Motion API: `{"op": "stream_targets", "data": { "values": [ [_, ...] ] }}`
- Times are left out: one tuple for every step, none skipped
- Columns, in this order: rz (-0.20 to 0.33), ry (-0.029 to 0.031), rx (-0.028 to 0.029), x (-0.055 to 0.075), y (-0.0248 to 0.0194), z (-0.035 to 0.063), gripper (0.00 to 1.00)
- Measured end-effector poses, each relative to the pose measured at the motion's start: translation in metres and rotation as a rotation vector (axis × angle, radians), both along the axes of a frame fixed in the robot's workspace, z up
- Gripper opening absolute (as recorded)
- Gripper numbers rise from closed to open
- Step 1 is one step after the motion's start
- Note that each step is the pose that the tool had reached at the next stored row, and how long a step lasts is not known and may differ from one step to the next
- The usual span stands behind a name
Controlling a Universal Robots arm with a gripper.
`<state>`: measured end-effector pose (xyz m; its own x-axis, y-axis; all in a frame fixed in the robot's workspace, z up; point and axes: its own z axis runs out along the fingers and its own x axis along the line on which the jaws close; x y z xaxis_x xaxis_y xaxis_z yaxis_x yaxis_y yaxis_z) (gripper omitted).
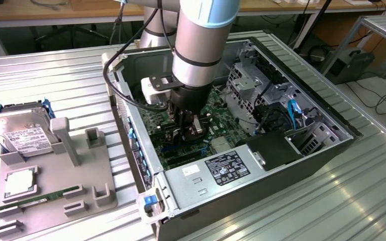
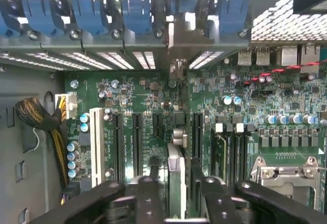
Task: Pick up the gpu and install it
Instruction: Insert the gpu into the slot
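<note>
The gpu (image 2: 176, 183) stands edge-on in a motherboard (image 2: 138, 96) expansion slot, and its silver bracket (image 2: 176, 35) reaches the rear slot openings under the blue clips. My gripper (image 2: 175, 170) straddles the card. One dark finger sits on each side of it, with a slight gap to the card on both sides. In the exterior view, my gripper (image 1: 187, 128) is lowered deep inside the open PC case (image 1: 313, 145), just over the green board.
A hard drive in a blue frame (image 1: 18, 130) lies at the exterior view's left. Below it, a grey fixture (image 1: 79, 150) carries a CPU (image 1: 20, 183) and a green RAM stick (image 1: 38, 197). Inside the case are drive cages, a labelled power supply (image 1: 223, 168) and a braided cable bundle (image 2: 36, 117).
</note>
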<state>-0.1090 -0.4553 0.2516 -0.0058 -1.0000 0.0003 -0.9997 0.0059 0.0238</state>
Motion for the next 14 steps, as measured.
{"op": "stream_targets", "data": {
  "values": [
    [0.0,0.0001,-0.0002,0.0,0.0,0.0001,0.4],
    [0.0,0.0002,-0.0004,0.0,0.0,0.0002,0.4],
    [0.0,0.0003,-0.0006,0.0,-0.0001,0.0006,0.4],
    [0.0,0.0003,-0.0006,0.0,-0.0001,0.0017,0.4],
    [0.0,0.0003,-0.0004,0.0,0.0,0.0045,0.4],
    [0.0,0.0003,-0.0004,0.0,0.0,0.0074,0.4],
    [0.0,0.0003,-0.0005,0.0,0.0001,0.0107,0.4],
    [0.0,0.0002,-0.0002,0.0,0.0002,0.0139,0.4],
    [0.0,0.0002,-0.0004,0.0,0.0004,0.0182,0.4],
    [0.0,0.0002,-0.0004,0.0,0.0006,0.0232,0.4],
    [0.0,0.0002,-0.0003,0.0,0.0008,0.0265,0.4],
    [0.0,0.0003,-0.0004,0.0,0.001,0.0296,0.4],
    [0.0,0.0003,-0.0005,0.0,0.0013,0.0321,0.4],
    [0.0,0.0002,-0.0003,0.0,0.0017,0.0336,0.4]
  ]
}}
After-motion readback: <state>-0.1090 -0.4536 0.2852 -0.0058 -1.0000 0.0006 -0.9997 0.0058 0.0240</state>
